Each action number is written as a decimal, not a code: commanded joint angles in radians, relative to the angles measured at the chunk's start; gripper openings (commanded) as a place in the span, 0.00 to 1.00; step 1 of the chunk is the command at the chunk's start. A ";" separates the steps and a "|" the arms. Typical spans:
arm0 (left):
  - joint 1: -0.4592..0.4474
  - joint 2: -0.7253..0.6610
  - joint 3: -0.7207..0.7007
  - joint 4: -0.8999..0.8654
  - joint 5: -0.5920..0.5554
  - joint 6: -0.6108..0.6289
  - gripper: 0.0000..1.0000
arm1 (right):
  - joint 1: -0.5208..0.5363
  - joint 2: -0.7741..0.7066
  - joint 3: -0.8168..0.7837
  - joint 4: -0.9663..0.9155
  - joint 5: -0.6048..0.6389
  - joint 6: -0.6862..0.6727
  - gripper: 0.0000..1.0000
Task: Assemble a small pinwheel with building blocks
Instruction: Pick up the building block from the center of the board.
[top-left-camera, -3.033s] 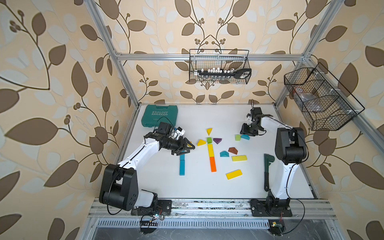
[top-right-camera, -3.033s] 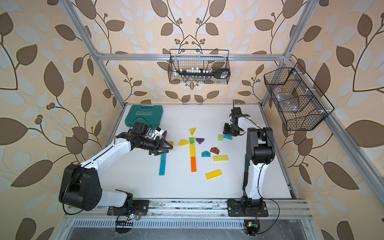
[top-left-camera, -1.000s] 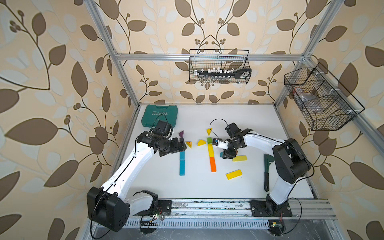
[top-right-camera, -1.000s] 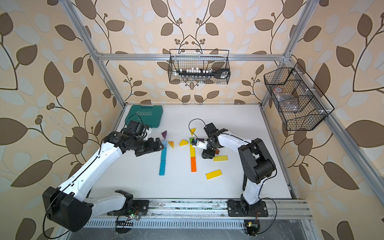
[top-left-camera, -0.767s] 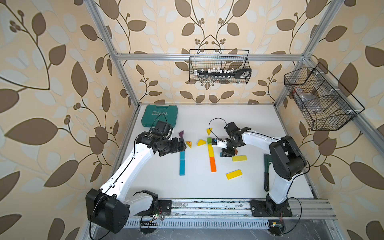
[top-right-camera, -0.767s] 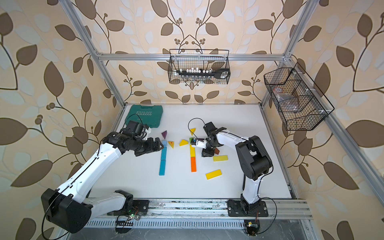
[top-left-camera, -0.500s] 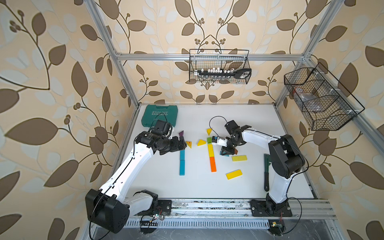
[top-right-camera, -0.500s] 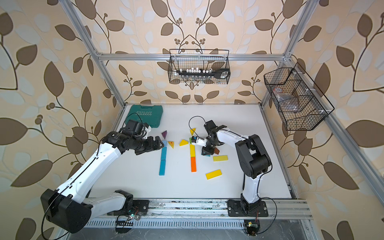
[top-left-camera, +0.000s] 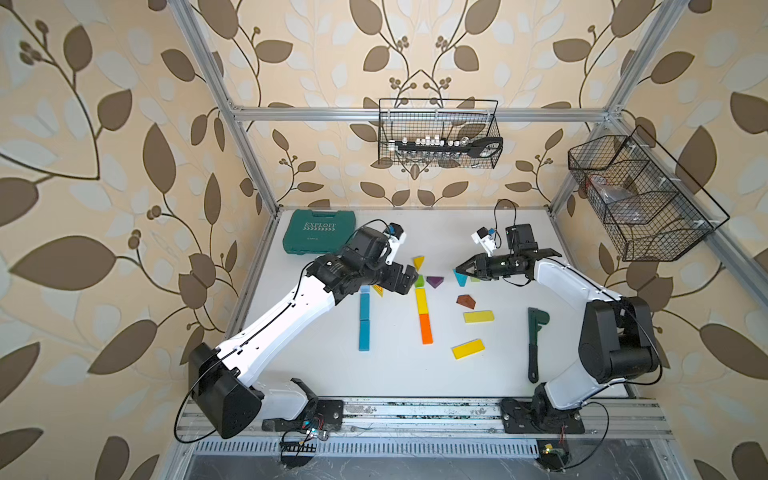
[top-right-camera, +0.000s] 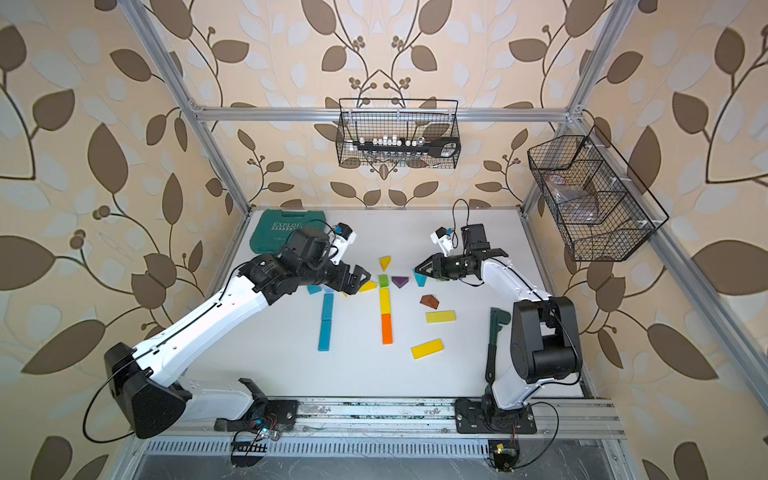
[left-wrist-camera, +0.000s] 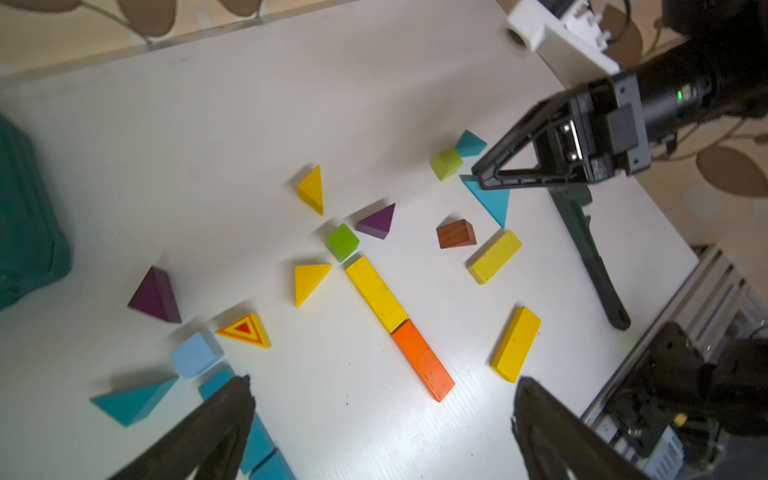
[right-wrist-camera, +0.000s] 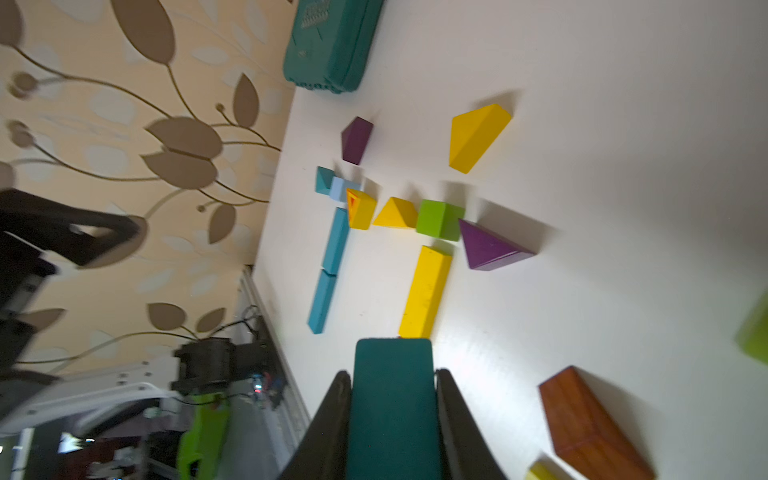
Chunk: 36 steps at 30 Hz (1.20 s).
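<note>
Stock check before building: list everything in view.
yellow bars: three, yellow, centre
orange bar: one, orange, centre
teal bars: two, teal, end to end
teal wedges: three, teal, one held
yellow wedges: three, yellow, one patterned
purple wedges: two, purple, apart
green cubes: two, green, apart
pale blue cube: one, by teal bars
brown block: one, brown, centre
tool case: one, teal, back left
wrench: one, dark green, right side
wire baskets: two, black, on walls
left gripper: open
right gripper: shut on teal wedge
</note>
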 joint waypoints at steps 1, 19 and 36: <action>-0.031 0.042 0.048 0.141 0.105 0.271 0.99 | 0.007 -0.046 -0.056 0.119 -0.184 0.261 0.00; -0.113 0.458 0.443 -0.040 0.327 0.483 0.89 | -0.019 -0.083 -0.073 0.132 -0.304 0.366 0.00; -0.112 0.548 0.497 -0.077 0.279 0.507 0.68 | -0.024 -0.042 -0.069 0.145 -0.302 0.391 0.00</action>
